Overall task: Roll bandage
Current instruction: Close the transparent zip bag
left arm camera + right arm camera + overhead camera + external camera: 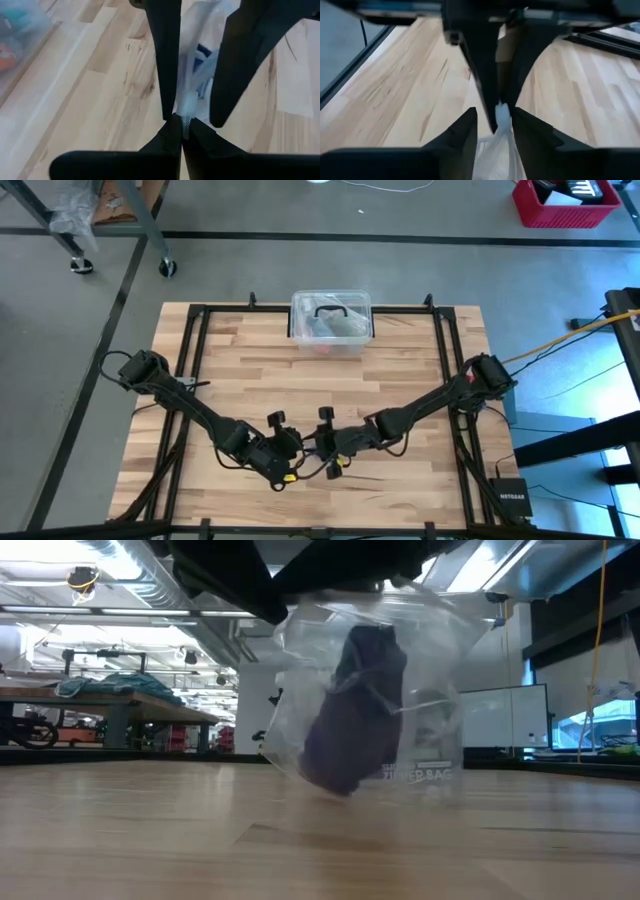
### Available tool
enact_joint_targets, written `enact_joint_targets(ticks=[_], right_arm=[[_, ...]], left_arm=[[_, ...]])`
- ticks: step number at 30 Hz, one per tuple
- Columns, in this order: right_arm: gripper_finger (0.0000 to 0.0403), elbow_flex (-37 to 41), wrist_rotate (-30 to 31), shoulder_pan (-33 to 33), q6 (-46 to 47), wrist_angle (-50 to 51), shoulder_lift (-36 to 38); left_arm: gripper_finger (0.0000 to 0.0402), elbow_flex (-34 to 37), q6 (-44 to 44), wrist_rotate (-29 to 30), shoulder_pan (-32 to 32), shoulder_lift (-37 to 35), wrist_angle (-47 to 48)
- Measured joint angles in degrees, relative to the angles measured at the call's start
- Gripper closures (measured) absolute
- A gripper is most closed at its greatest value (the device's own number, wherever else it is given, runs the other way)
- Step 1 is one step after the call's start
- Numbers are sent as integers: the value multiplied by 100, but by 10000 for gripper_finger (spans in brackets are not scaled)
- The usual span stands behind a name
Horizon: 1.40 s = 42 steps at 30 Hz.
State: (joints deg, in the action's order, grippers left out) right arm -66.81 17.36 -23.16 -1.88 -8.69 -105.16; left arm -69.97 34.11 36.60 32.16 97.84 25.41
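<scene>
A clear zipper bag (420, 730) hangs over the table's near middle. Inside it is the bandage (355, 710), a bunched dark purple strip. My left gripper (182, 125) is shut on the bag's top. My right gripper (495, 117) faces it from the other side. It is open, with a finger on either side of the same bunched plastic, right by the left fingertips. From above, both grippers (298, 452) (325, 445) meet tip to tip. The bag's lower end (335, 790) is near the tabletop; whether it touches cannot be told. My left gripper pinches the bag's bunched top edge (185, 107) between its two fingertips. The fingers slant down from the table's left side. The bag hangs below them with the bandage sagging inside it.
A clear plastic box with a black handle (332, 325) stands at the middle of the far edge. Black frame rails (195, 360) run along the table's left, right and far sides. Cables (330, 470) trail beneath the two grippers.
</scene>
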Motion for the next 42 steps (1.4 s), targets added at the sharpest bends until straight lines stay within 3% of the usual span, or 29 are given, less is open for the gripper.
enact_joint_targets(ticks=[10, 18, 25, 33, 42], right_arm=[[383, -2, 60, -7, -172, 25, 15], [359, -2, 329, -130, -145, 745, 317], [383, 6, 430, -327, -104, 1548, 526], [367, 7, 470, -348, 4, 1541, 533], [370, 7, 497, -348, 4, 1613, 533]], left_arm=[[401, 0, -65, -1, 3, 0, -24], [401, 0, -208, 235, 112, 0, -83], [401, 2, -34, 157, 154, -2, 217], [396, 2, 160, 178, 165, 0, -170], [320, 145, -24, 319, -53, 70, -997]])
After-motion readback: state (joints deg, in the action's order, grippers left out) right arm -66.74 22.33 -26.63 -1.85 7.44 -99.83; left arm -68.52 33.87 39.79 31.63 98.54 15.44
